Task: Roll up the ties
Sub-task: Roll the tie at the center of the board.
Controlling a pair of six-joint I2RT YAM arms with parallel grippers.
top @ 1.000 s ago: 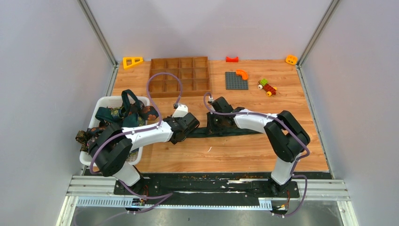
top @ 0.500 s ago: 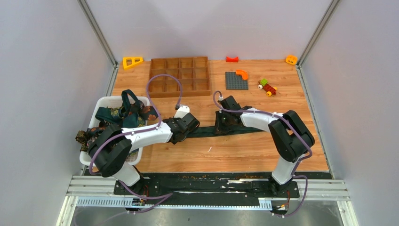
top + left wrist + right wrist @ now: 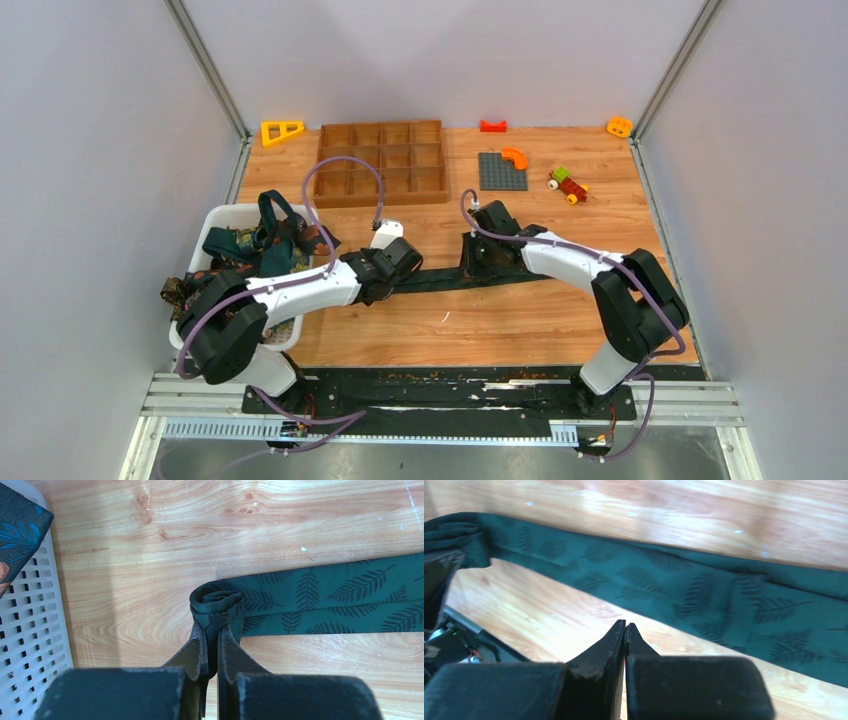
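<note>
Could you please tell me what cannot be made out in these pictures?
Top view: the roll in the left gripper, hidden under its wrist.
Left wrist view: the green tie, far end cut off at the right edge.
Right wrist view: whether the right gripper touches the table, blurred.
Top view: how many ties lie in the basket, tangled under the left arm.

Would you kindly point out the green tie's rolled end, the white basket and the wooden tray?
green tie's rolled end point(image 3: 216, 601): left wrist view, on the spiral's top.
white basket point(image 3: 228, 210): top view, on its far rim.
wooden tray point(image 3: 382, 125): top view, on its far rim.
</note>
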